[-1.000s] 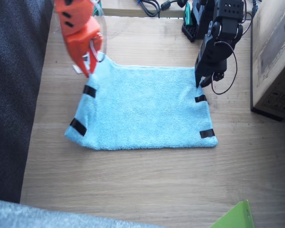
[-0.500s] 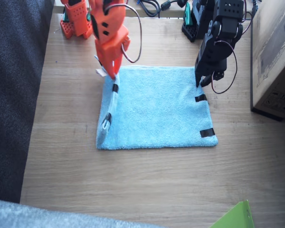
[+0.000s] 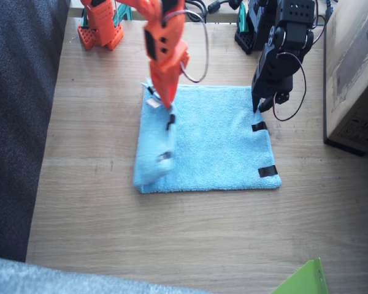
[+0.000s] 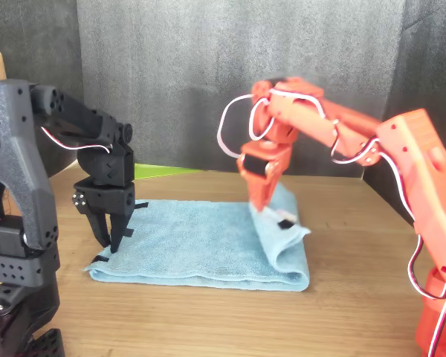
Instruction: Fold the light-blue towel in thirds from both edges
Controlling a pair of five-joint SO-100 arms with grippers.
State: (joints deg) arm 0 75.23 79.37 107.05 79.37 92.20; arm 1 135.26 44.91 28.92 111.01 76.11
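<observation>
1. The desk (image 3: 190,245) is pale wood and carries the whole scene.
2. The light-blue towel (image 3: 221,138) lies flat mid-desk, with its left part lifted and curled over towards the right.
3. The orange right arm (image 3: 162,37) reaches over the towel from the far left; the black left arm (image 3: 288,37) stands at the far right.
4. The right gripper (image 3: 165,101) is clamped on the towel's raised left edge (image 3: 165,144), at its far corner.
5. The left gripper (image 3: 262,104) points down at the towel's far right corner; its opening cannot be told.
6. Black tape strips (image 3: 267,171) mark the flat right edge.
</observation>
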